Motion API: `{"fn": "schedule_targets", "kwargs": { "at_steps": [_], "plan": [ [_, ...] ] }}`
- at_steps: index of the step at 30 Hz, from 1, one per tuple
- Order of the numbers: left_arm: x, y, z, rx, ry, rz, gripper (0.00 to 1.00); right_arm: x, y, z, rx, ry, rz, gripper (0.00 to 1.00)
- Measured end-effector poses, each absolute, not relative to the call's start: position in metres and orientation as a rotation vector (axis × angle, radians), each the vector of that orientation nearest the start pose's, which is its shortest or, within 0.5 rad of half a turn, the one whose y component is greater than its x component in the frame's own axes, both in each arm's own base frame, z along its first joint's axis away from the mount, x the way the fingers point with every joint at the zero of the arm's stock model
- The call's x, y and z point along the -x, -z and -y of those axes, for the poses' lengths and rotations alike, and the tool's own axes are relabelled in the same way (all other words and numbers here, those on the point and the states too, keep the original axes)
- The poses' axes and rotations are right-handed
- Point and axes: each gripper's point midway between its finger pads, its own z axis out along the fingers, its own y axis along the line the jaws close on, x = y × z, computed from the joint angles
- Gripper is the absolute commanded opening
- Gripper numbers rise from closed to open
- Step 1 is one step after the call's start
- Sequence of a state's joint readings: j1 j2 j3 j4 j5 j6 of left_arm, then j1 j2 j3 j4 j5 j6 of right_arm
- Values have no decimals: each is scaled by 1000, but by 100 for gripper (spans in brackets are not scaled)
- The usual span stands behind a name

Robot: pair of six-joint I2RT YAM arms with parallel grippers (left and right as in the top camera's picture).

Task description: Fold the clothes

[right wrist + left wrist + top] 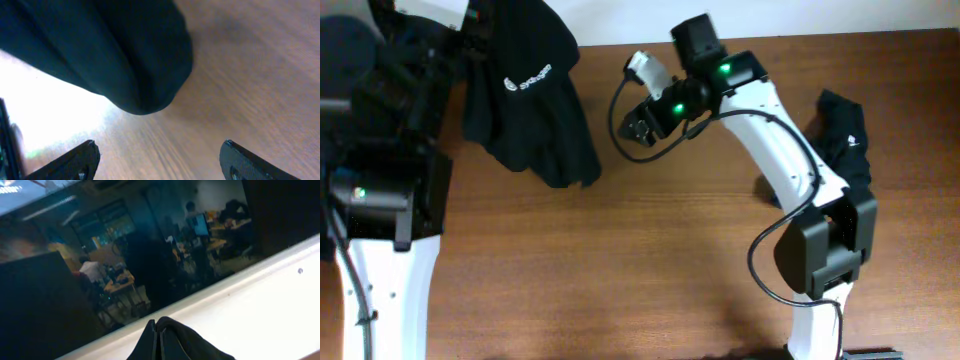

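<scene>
Since the shirt (525, 100) hangs bunched from the shut left end effector (156, 335), no folding is done yet. The right end effector (160, 165) is wide open and empty.

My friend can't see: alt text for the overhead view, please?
A bunched black shirt with a white logo hangs above the wooden table's left side, from the left arm's end effector. The right arm's open end effector points toward it.

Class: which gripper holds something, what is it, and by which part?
The left gripper is shut on the black shirt, seemingly near its top edge; the right gripper is open and empty.
</scene>
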State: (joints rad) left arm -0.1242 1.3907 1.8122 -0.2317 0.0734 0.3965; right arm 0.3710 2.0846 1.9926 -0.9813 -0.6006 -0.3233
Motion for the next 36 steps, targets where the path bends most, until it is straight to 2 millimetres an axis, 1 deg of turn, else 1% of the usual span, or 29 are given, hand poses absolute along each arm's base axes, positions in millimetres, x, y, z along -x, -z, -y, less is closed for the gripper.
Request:
{"fn": "schedule_targets", "kwargs": {
  "at_steps": [4, 8, 12, 17, 19, 24, 27, 29, 32, 36],
  "plan": [
    [-397, -585, 62, -408, -180, -1294, 1, -421, -182, -289, 1108, -824, -2335, 81],
    [-396, -587, 62, -407, -180, -1290, 1, -407, -179, -306, 1153, -845, -2337, 76],
    [-396, -589, 58, -385, -198, -1290, 1, -404, -176, -313, 1086, -832, -2398, 76],
    [-400, -587, 48, -337, -238, -1310, 1, -402, -169, -317, 994, -761, -2486, 78],
    [-407, -582, 44, -319, -256, -1329, 1, -400, -166, -321, 961, -713, -2519, 82],
    [-437, -555, 37, -286, -298, -1407, 1, -401, -162, -325, 886, -612, -2556, 82],
    [-449, -541, 32, -262, -317, -1449, 1, -404, -162, -327, 859, -586, -2552, 82],
    [-452, -538, 25, -220, -335, -1466, 1, -409, -164, -330, 838, -574, -2533, 82],
    [-452, -538, 18, -160, -342, -1473, 1, -415, -167, -335, 830, -572, -2499, 82],
    [-451, -533, 11, -77, -310, -1502, 1, -420, -159, -338, 825, -576, -2473, 83]
  ]
}}
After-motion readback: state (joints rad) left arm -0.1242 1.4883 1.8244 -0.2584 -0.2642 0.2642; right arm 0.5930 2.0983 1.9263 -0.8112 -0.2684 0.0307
